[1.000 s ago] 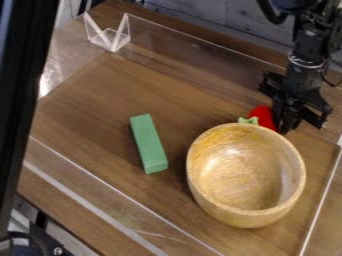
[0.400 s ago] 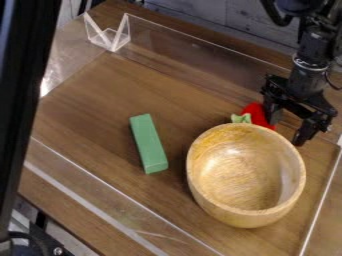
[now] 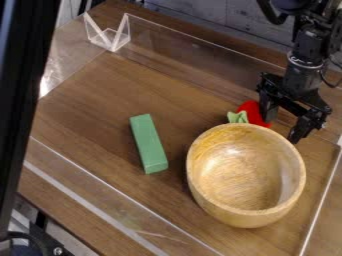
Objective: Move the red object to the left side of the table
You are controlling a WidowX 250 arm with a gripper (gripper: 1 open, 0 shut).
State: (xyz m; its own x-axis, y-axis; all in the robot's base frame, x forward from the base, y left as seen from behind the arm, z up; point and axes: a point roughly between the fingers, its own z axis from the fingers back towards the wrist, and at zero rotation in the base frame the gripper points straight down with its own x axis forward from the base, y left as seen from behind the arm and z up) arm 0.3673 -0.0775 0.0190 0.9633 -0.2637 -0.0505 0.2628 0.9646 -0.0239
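The red object (image 3: 250, 113), a small glossy red toy fruit with a light-green stem end pointing left, lies on the table (image 3: 94, 100) at the right, just behind the rim of the wooden bowl (image 3: 245, 175). My gripper (image 3: 294, 122) points straight down over it and is open. Its finger on the left of the view stands right at the fruit and its other finger (image 3: 322, 125) is well apart. The jaws grip nothing, and the gripper hides part of the fruit.
A green rectangular block (image 3: 147, 142) lies left of the bowl. A clear folded acrylic stand (image 3: 107, 32) sits at the back left. Low clear walls edge the table. A dark post fills the left edge of the view.
The jaws were open beside the red object and are still open. The fruit now shows more to the left of the fingers. The hand has stayed in place.
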